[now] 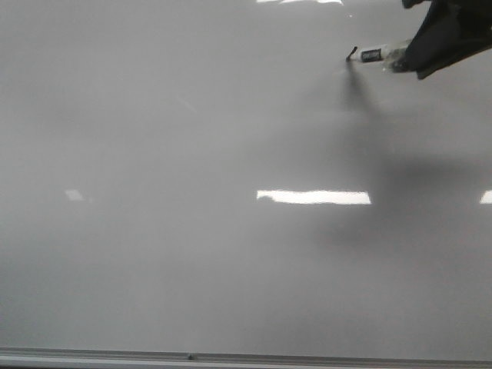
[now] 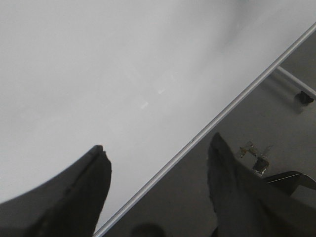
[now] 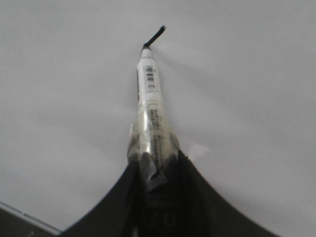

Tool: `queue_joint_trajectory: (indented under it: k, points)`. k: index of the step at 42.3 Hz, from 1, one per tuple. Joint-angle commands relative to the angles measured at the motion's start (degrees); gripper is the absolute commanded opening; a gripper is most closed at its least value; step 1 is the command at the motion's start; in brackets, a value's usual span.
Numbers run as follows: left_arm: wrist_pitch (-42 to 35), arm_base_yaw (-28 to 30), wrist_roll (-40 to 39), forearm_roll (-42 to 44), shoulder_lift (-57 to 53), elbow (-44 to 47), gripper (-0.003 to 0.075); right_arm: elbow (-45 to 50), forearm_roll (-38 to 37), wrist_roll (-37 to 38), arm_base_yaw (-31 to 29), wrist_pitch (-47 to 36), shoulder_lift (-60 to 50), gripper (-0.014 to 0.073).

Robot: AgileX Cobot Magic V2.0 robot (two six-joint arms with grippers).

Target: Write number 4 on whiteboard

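Note:
The whiteboard (image 1: 192,138) fills the front view, glossy and pale grey. At its far right my right gripper (image 1: 403,58) is shut on a white marker (image 1: 377,54) that points left, its black tip resting on the board. A short black stroke (image 1: 352,53) lies at that tip, and no whole number 4 shows in any view. In the right wrist view the marker (image 3: 149,98) sticks out of the gripper (image 3: 155,160) towards the stroke (image 3: 156,35). My left gripper (image 2: 158,143) is open and holds nothing, straddling the board's silver frame edge (image 2: 237,101).
Bright rectangular light reflections (image 1: 314,197) lie across the board, and the right arm's shadow (image 1: 415,177) falls below the marker. The silver frame (image 1: 231,357) runs along the near edge. Past the frame, the left wrist view shows a dark surface, a metal bar (image 2: 291,81) and a bracket (image 2: 256,155).

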Motion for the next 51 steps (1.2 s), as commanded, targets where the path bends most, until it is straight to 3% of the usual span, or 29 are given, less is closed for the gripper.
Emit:
queue_joint_trajectory:
  k: [1,9,21,36,51]
  points:
    - [-3.56,0.04,-0.53,-0.72,-0.63,-1.43,0.0417,-2.10,-0.74,-1.59,1.09,-2.44,0.12,-0.0029]
    - [-3.30,0.04,-0.53,-0.72,-0.63,-1.43,0.0418,-2.10,-0.77,-1.59,-0.12,-1.67,0.07,-0.0029]
    - [-3.42,0.04,-0.53,-0.72,-0.63,-1.43,0.0417,-2.04,-0.81,-1.59,-6.95,5.21,-3.12,-0.0029]
    - [-3.87,0.04,-0.53,-0.72,-0.63,-1.43,0.0417,-2.04,-0.68,-1.59,-3.60,0.36,-7.99,-0.0029]
    - [-5.25,0.04,-0.53,-0.72,-0.63,-1.43,0.0417,-2.04,-0.68,-1.59,-3.60,-3.70,-2.78,-0.0069]
